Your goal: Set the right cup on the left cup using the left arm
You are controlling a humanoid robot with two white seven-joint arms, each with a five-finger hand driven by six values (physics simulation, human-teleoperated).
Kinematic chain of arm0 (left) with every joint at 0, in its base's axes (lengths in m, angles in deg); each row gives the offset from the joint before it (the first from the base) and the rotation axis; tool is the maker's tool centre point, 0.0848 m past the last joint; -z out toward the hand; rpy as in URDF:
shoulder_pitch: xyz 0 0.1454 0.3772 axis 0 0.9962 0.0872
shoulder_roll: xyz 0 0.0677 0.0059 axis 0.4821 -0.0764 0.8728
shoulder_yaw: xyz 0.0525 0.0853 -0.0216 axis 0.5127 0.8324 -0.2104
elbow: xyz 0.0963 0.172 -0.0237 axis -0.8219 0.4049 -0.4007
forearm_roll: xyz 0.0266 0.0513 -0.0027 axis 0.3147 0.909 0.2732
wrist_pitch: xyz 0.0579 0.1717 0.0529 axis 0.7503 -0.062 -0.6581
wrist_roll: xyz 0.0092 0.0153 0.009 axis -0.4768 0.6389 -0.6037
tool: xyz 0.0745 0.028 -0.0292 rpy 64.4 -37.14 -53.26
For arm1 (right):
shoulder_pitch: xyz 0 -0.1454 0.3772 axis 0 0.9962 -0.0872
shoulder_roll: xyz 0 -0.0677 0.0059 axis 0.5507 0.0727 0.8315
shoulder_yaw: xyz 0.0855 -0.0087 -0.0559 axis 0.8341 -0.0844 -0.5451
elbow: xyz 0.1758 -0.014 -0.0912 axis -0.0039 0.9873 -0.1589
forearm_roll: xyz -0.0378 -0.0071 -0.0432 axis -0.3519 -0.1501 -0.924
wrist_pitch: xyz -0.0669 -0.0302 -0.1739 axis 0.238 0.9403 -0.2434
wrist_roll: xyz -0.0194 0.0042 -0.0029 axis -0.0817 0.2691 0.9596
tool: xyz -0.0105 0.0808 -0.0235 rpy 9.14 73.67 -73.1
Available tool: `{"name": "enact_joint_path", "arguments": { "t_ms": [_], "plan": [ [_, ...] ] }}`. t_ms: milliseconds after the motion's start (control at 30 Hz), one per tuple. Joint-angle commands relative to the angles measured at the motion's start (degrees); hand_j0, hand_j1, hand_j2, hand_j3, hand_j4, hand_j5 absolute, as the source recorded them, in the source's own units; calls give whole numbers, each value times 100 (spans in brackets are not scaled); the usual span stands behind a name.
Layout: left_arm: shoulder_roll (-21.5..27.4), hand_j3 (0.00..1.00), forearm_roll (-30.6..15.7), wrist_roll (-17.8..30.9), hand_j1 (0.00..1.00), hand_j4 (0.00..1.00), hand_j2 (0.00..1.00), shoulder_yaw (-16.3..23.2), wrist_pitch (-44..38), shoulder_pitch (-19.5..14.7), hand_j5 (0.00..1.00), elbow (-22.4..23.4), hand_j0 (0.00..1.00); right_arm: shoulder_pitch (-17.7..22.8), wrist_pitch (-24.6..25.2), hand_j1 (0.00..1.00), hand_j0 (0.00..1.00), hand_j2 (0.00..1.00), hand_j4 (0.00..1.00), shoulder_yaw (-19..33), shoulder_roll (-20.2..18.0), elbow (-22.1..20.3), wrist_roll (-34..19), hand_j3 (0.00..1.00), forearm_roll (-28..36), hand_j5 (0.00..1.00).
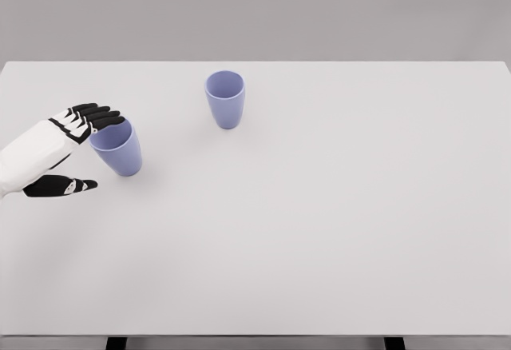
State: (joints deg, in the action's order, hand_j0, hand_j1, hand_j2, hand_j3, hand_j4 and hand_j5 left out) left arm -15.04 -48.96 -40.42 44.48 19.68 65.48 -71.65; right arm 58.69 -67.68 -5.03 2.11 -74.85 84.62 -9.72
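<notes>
Two lilac-blue cups stand upright on the white table point(319, 222). The left cup point(118, 150) is near the table's left side; the right cup point(225, 99) stands farther back and to the right of it. My left hand point(88, 149) comes in from the left edge and sits right beside the left cup. Its black fingers point(94, 117) are spread over the cup's far-left rim, and its thumb point(68, 185) lies low in front-left. The hand is open and holds nothing. The right arm does not show.
Nothing else stands on the table. Its front edge runs along the bottom of the view, with dark legs just below it, and a grey wall lies behind the far edge.
</notes>
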Motion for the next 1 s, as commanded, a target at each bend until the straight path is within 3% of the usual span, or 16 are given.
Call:
{"name": "enact_joint_path", "arguments": {
  "t_ms": [0,367,567,767,967],
  "plan": [
    [5,100,-37,-2,100,100,100,-1,-9,0,100,5,100,0,-4,100,100,100,100,0,-1,1,0,100,3,100],
    [58,100,-274,-37,100,100,100,-18,-9,-88,100,-12,100,0,-4,100,100,100,100,0,-1,1,0,100,3,100],
    [857,100,-1039,-28,100,100,100,245,-9,-140,100,-91,100,0,5,100,100,100,100,0,-1,1,0,100,3,100],
    [1411,100,-1399,-19,100,100,100,1159,-9,-1177,100,-91,100,0,-3,100,100,100,100,0,-1,1,0,100,-6,100],
    [1394,100,-1399,235,100,100,100,1616,-9,-1995,100,-100,100,0,5,100,100,100,100,0,-1,1,0,100,3,100]
  ]
}}
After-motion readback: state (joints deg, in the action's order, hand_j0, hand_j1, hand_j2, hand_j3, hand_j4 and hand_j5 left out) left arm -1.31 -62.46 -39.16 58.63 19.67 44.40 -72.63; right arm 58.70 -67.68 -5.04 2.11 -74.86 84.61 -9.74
